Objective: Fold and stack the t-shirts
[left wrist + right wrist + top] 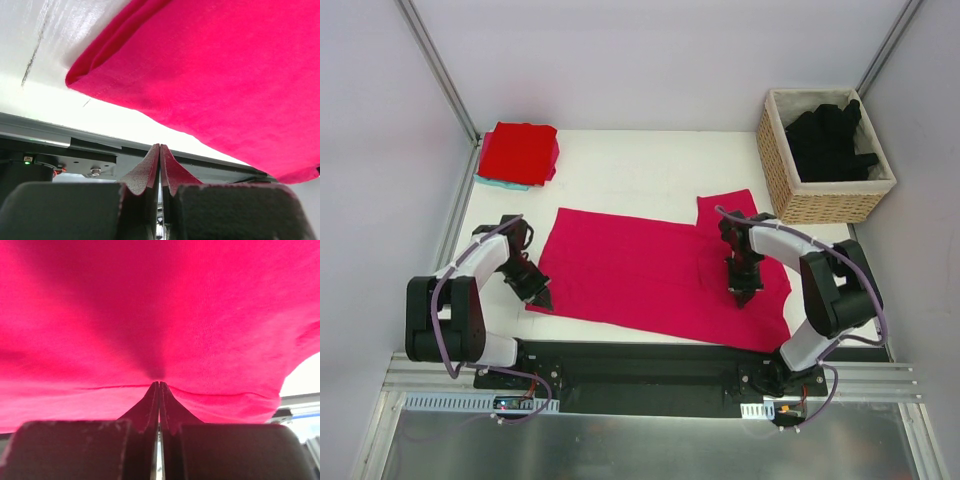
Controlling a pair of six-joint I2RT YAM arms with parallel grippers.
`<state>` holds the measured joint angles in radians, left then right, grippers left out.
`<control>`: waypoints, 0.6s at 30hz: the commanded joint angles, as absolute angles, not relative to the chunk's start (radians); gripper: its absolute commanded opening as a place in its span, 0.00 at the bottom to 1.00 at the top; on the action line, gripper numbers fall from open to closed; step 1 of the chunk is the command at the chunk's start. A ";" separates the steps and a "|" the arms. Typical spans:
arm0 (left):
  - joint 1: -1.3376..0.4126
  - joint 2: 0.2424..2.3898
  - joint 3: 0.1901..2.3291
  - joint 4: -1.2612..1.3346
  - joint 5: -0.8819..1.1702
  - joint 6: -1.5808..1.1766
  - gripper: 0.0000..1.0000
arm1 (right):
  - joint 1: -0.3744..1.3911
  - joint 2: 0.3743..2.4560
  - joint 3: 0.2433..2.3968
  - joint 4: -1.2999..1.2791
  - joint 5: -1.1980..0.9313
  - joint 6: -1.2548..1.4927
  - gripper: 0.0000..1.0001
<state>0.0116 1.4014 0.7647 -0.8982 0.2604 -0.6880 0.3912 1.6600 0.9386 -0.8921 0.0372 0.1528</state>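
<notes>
A magenta-pink t-shirt lies spread flat across the middle of the table. My left gripper is shut and empty, just off the shirt's near-left corner. In the left wrist view its tips point at the table's near edge, and the shirt's doubled corner lies beyond them. My right gripper is shut and stands on the right part of the shirt. In the right wrist view its tips touch the cloth at a hem line, with no cloth seen between them. A folded red t-shirt lies at the back left. Black t-shirts fill the basket.
The woven wicker basket stands at the back right, close to the pink shirt's upper sleeve. The red shirt rests on a teal cloth. The black base rail runs along the near edge. White walls close in the table.
</notes>
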 commanded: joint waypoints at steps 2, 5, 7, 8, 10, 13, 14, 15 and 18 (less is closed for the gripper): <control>0.003 1.316 0.837 -0.901 0.229 -0.689 0.00 | 0.423 1.500 1.073 -0.896 0.136 0.184 0.01; 0.002 1.328 0.850 -0.867 0.198 -0.670 0.00 | 0.428 1.447 1.110 -0.887 0.146 0.181 0.01; 0.003 1.348 0.841 -0.830 0.181 -0.667 0.00 | 0.428 1.418 1.115 -0.868 0.149 0.175 0.01; 0.003 1.368 0.833 -0.812 0.164 -0.670 0.00 | 0.429 1.410 1.111 -0.865 0.150 0.169 0.01; 0.003 1.396 0.813 -0.763 0.152 -0.672 0.00 | 0.429 1.396 1.104 -0.859 0.155 0.163 0.01; 0.003 1.439 0.778 -0.680 0.137 -0.680 0.00 | 0.431 1.373 1.085 -0.858 0.153 0.146 0.01; 0.003 1.456 0.772 -0.664 0.135 -0.683 0.00 | 0.430 1.355 1.078 -0.859 0.153 0.141 0.01; 0.002 1.465 0.767 -0.652 0.120 -0.692 0.00 | 0.431 1.345 1.071 -0.859 0.161 0.135 0.01; 0.003 1.500 0.764 -0.641 0.100 -0.704 0.00 | 0.431 1.316 1.069 -0.870 0.166 0.118 0.01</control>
